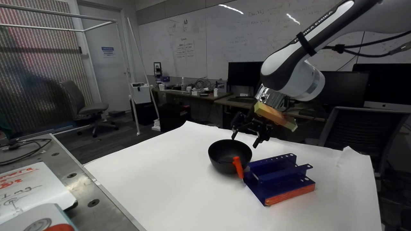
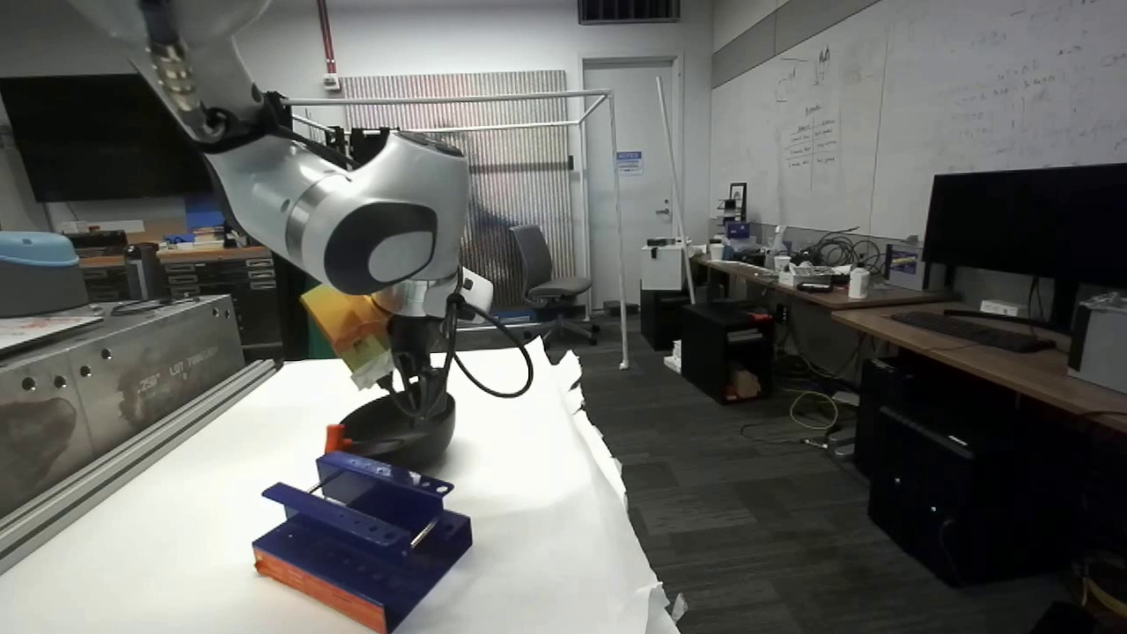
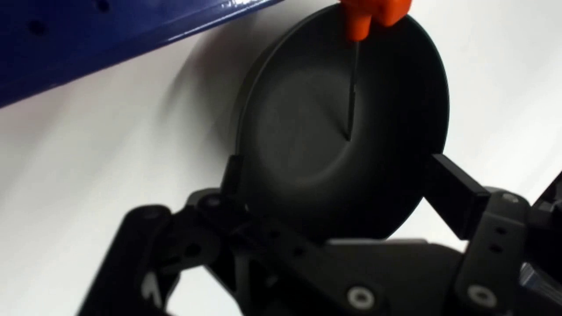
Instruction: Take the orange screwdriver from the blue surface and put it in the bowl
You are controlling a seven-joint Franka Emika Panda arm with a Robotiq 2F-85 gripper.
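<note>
The small screwdriver with the orange handle (image 1: 238, 167) leans in the round black bowl (image 1: 224, 152), tip down, handle past the edge. The wrist view cuts that handle off. The ridged blue plastic rack (image 2: 352, 563) hides some of the bowl in an exterior view. The black jaws are spread wide above the bowl.

- The bowl (image 1: 221, 154) is black.
- The screwdriver (image 1: 238, 167) partly in the bowl has an orange handle.
- Beside the bowl, the blue tray (image 1: 281, 184) has an orange edge.
</note>
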